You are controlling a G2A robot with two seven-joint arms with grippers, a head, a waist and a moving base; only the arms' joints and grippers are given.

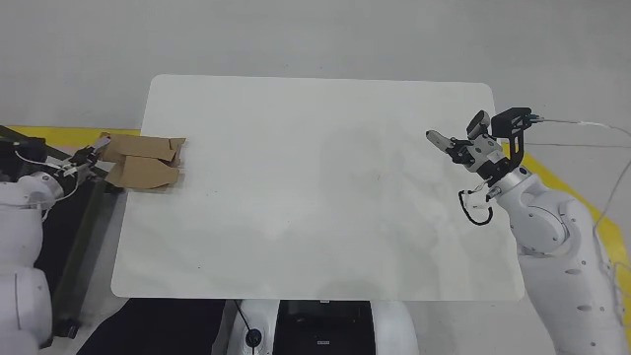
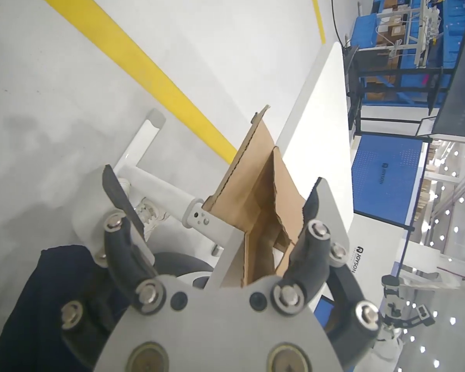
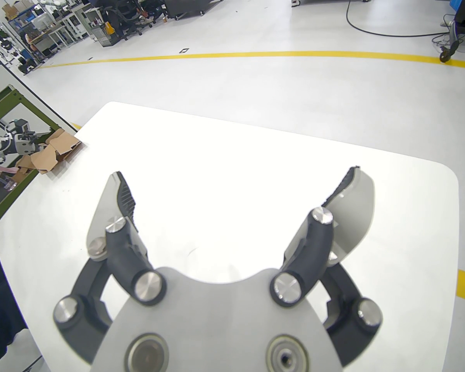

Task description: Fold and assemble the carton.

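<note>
**Q:** Which step is in hand?

**A:** Pickup, by the look of it. The unassembled carton (image 1: 143,160) lies at the left edge of the table (image 1: 315,207), overhanging it. The left gripper (image 1: 99,151) sits at the carton's outer end, fingers spread wide around the cardboard and not clamped.

**Q:** What does the next move need?

**A:** Probably closing on the cardboard and drawing it inward. The right gripper (image 3: 236,187) hovers wide open and empty, well apart from the carton.

table (image 1: 325,187): white top, rounded corners
carton (image 1: 146,161): brown cardboard, unassembled — at the table's left edge, partly overhanging it
</note>
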